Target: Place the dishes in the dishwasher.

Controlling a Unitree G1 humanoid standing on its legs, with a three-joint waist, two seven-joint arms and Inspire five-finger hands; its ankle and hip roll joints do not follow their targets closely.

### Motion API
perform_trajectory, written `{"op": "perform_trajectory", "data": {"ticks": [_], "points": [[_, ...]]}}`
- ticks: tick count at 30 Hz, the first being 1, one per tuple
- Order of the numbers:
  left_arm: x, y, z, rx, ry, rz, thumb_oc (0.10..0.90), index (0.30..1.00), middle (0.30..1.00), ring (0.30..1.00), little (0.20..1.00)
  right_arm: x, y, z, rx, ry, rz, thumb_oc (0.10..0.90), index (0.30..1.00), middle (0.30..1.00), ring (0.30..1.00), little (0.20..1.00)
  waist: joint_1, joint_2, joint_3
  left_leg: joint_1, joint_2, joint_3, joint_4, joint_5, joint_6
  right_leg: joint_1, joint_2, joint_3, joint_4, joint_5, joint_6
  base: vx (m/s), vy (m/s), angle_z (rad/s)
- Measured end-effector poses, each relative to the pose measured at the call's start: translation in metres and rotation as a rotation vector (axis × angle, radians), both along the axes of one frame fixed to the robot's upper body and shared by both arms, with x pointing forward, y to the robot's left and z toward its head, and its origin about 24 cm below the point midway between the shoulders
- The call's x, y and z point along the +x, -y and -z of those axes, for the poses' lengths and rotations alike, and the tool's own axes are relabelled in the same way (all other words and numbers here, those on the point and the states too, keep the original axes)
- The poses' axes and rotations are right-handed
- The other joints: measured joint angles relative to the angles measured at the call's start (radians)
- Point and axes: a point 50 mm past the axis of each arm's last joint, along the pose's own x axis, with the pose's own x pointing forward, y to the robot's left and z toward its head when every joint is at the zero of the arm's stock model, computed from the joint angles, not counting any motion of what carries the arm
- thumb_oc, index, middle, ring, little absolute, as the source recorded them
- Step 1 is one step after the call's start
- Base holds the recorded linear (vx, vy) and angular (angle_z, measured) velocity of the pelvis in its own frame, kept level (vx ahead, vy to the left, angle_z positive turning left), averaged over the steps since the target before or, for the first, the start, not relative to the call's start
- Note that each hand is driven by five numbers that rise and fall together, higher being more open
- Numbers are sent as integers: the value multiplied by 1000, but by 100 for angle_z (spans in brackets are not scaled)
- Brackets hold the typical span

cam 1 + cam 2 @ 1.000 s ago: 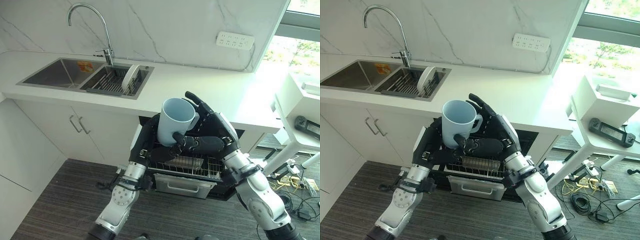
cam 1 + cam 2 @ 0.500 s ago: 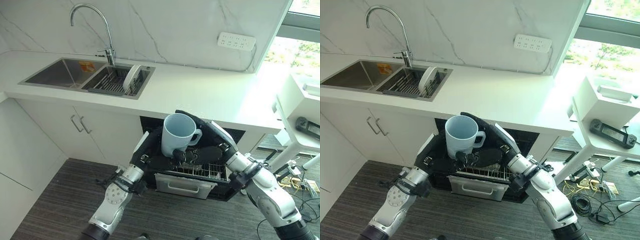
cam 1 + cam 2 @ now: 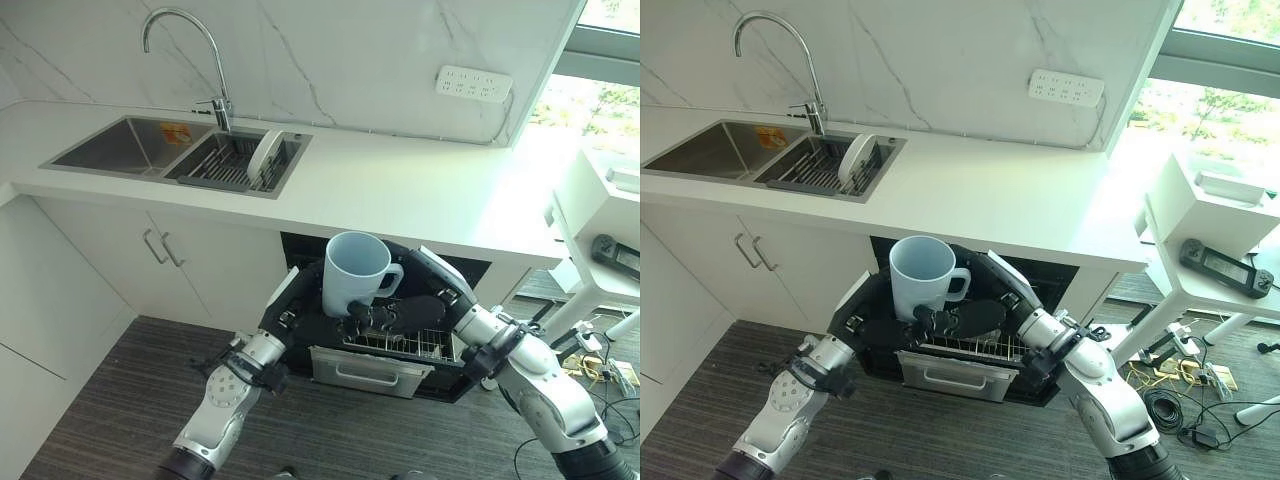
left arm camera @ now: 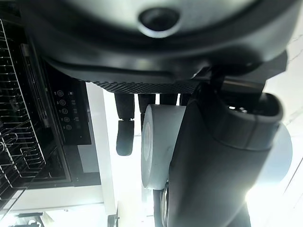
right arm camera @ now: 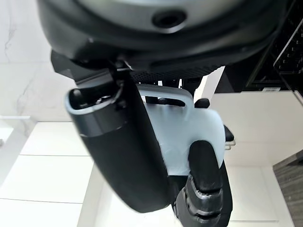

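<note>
A pale blue mug [image 3: 355,270] stands upright in the air, well above the dishwasher's pulled-out wire rack [image 3: 395,343]. My right hand [image 3: 410,312] is still mostly open on it, thumb across its lower front and fingers behind; the right wrist view shows the mug [image 5: 177,130] between that thumb and a curled finger. My left hand [image 3: 298,312] clasps the mug's base from the other side; in the left wrist view the mug [image 4: 158,142] lies between its thumb and fingers. A white plate [image 3: 262,155] stands on edge in the sink's drying rack.
The dishwasher drawer front [image 3: 368,373] juts out under the white counter [image 3: 420,195]. The steel sink [image 3: 125,145] and tall faucet [image 3: 180,20] are at the far left. A white side table [image 3: 600,285] stands to the right, close to my right arm.
Both hands have lowered the mug slightly; most of the drop came in the first half second.
</note>
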Motion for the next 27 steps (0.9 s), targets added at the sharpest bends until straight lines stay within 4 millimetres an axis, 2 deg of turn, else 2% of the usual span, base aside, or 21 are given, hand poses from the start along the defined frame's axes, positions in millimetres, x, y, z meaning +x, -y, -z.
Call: {"op": "perform_trajectory", "data": {"ticks": [15, 16, 17, 18, 27], "points": [[1, -1, 0, -1, -2, -12, 400, 300, 300, 300, 300, -1, -5, 3, 30, 4, 36, 400, 300, 300, 300, 300, -3, 1, 0, 0, 0, 0, 0, 0, 0, 0, 0, 0, 0, 0, -1, 0, 0, 0], [1, -1, 0, -1, -4, -13, 430, 345, 345, 345, 345, -1, -5, 3, 30, 4, 38, 400, 300, 300, 300, 300, -3, 1, 0, 0, 0, 0, 0, 0, 0, 0, 0, 0, 0, 0, -1, 0, 0, 0], [1, -1, -1, -2, -6, -15, 714, 771, 771, 771, 771, -1, -5, 3, 31, 3, 42, 400, 300, 300, 300, 300, -3, 1, 0, 0, 0, 0, -1, 0, 0, 0, 0, 0, 0, -1, -1, 0, 0, 0], [1, -1, 0, -1, -8, -16, 800, 900, 900, 900, 900, -1, -6, 4, 32, 2, 44, 400, 300, 300, 300, 300, -3, 1, -1, 0, 0, 0, -1, 0, -1, -1, 0, 0, 0, -1, -1, 0, 0, 0], [-7, 3, 10, 17, -27, -43, 800, 900, 900, 900, 900, -9, -3, 16, 41, -36, 62, 400, 300, 300, 300, 300, 0, 8, -3, 1, 0, 3, -6, 2, 0, -3, 0, 2, 1, -2, -3, 0, 0, 0]]}}
